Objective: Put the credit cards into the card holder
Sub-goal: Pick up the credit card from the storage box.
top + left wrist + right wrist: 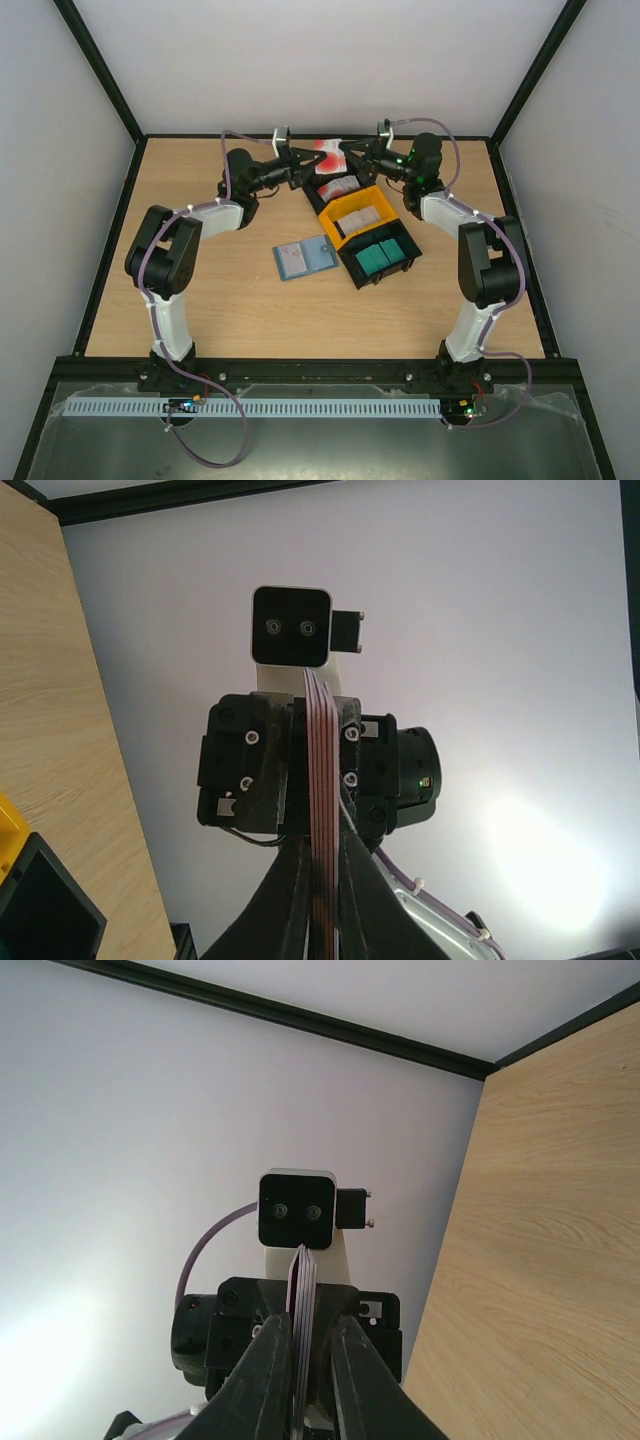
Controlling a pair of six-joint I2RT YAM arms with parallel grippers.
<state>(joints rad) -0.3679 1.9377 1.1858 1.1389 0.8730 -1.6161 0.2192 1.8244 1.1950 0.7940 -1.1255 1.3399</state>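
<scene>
Fingers (275, 910) of our left gripper (311, 158) pinched thin red-and-white plastic credit cards (328, 152) aloft, likely for regripping; whether our right gripper (347, 154) held too, we couldn't tell. Teal folding card holder (303, 257) lay well apart below the fingers.

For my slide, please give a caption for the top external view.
Left gripper and right gripper meet on a red-and-white credit card by the bins; the card holder lies open.

Teal card holder (303, 258) lies open — red-and-white credit card (328, 157) aloft.
</scene>
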